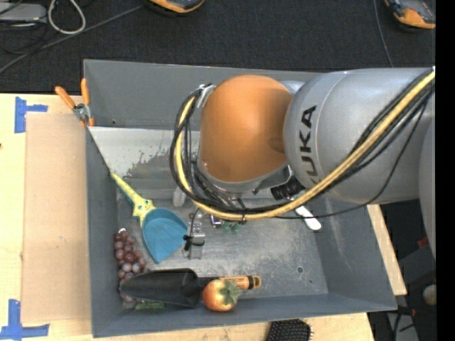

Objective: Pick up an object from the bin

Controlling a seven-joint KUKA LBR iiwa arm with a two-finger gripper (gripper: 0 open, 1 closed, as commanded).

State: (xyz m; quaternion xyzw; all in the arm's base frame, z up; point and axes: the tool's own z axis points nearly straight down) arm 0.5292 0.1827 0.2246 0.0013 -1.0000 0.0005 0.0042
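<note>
Gripper [192, 241]: low in the bin [284, 258], left of frame centre, just beside the blue scoop's right edge.
Claw: whether clenched or released is not discernible.
Blue scoop [161, 234]: yellow handle pointing upper left.
Nearby: dark red grapes [126, 251] lower left; black scoop [162, 288] and orange fruit [218, 296] along the bottom.

My grey arm [355, 133] reaches in from the right and bends steeply downward. My orange wrist cover [242, 130] faces upward, with yellow and black cables [183, 155] looped round its left side. My gripper [193, 239] hangs low beneath it.
</note>
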